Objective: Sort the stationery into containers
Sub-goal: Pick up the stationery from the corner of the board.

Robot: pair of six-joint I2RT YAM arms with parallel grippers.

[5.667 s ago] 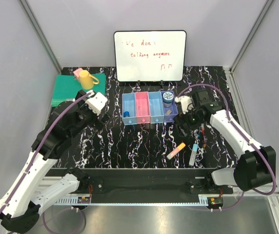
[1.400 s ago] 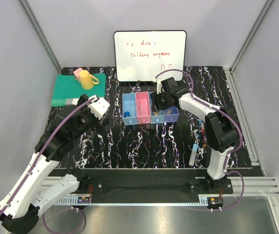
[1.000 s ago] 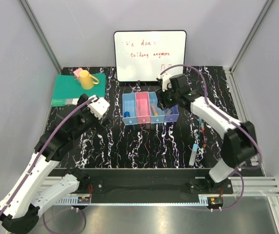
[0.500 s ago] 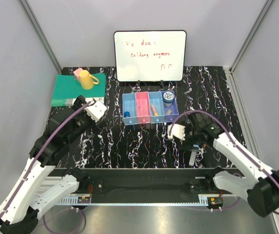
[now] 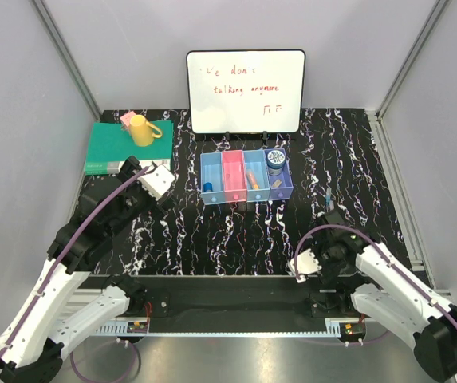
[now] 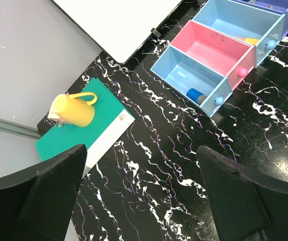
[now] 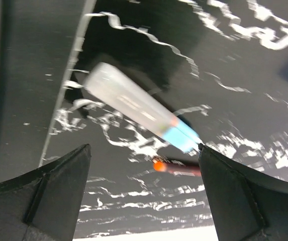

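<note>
The containers (image 5: pixel 244 177) are four joined bins in a row: blue, pink, blue, purple. They also show in the left wrist view (image 6: pixel 219 55). The patterned roll (image 5: pixel 274 159) stands in the purple bin. An orange marker (image 5: pixel 252 179) lies in the third bin and a blue-capped item (image 5: pixel 207 188) in the first. My right gripper (image 5: pixel 316 257) (image 7: pixel 144 201) is open above a blue-capped marker (image 7: pixel 133 108) and a thin red pen (image 7: pixel 179 167) near the front edge. My left gripper (image 5: pixel 163 195) (image 6: pixel 144 201) is open and empty, left of the bins.
A yellow mug (image 5: pixel 141 130) sits on a green book (image 5: pixel 120 148) at the back left. A whiteboard (image 5: pixel 246 91) stands behind the bins. Thin pens (image 5: pixel 328 206) lie right of the bins. The table's front rail (image 7: pixel 33 75) runs beside the marker.
My right arm left the bins, where the orange marker now lies in the third bin, and swung back to the front right over the blue-capped marker. The left arm barely shifted.
</note>
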